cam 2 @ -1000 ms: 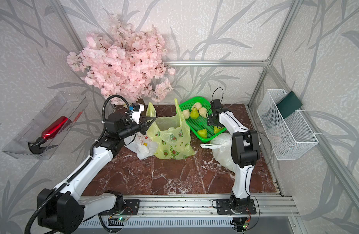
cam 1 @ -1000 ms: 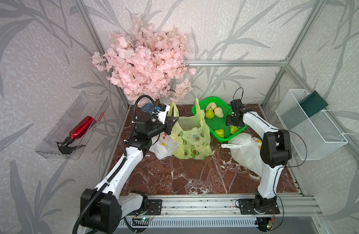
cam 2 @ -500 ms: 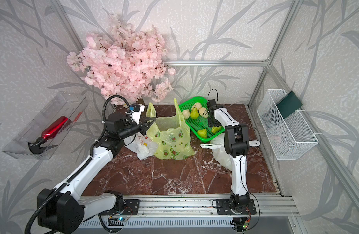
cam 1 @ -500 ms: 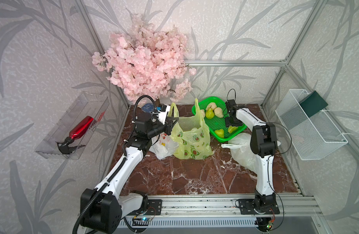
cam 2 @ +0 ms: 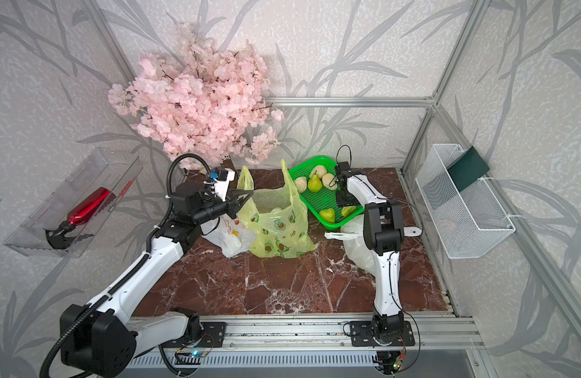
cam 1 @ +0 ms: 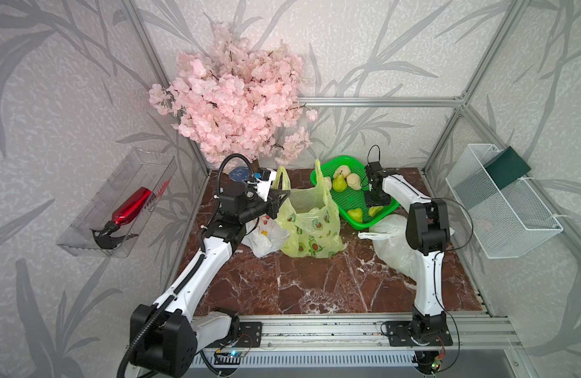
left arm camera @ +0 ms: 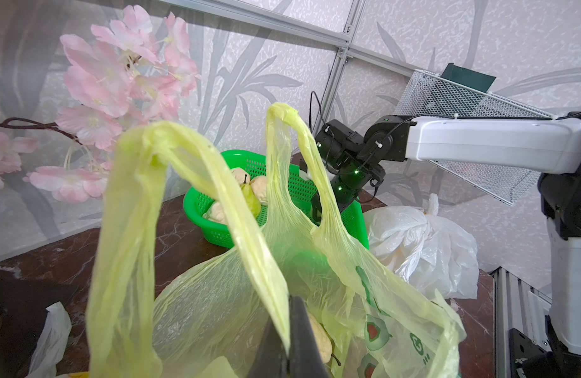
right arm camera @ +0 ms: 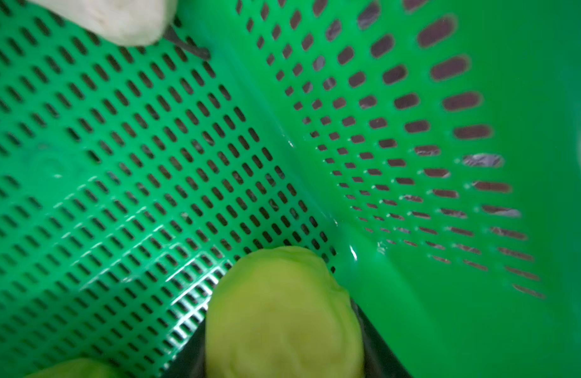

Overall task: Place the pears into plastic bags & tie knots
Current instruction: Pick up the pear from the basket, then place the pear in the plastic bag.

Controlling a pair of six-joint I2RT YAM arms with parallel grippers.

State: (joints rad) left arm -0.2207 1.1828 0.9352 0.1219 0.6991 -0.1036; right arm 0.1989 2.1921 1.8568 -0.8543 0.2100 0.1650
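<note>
The yellow-green avocado-print plastic bag (cam 1: 310,225) (cam 2: 276,225) stands open mid-table with its handles up. My left gripper (cam 1: 279,201) (left arm camera: 289,304) is shut on the bag's near handle strip, holding the mouth open. A pale pear (left arm camera: 318,333) lies inside the bag. Several pears (cam 1: 339,183) sit in the green basket (cam 1: 344,159) behind it. My right gripper (cam 1: 375,203) (right arm camera: 282,327) reaches down into the basket's front corner. Its fingers press both sides of a yellow-green pear (right arm camera: 282,294). No knots show on the avocado-print bag.
A white printed bag (cam 1: 262,234) lies beside the left gripper. Another white bag (cam 1: 390,242) lies under the right arm. A pink blossom branch (cam 1: 236,101) overhangs the back. A wire basket (cam 1: 502,203) hangs on the right wall and a clear tray (cam 1: 86,229) holding a red bottle on the left.
The right arm's elbow swung left, its gripper sank lower in the basket and its jaws narrowed around a pear. The left arm and the bag have not moved.
</note>
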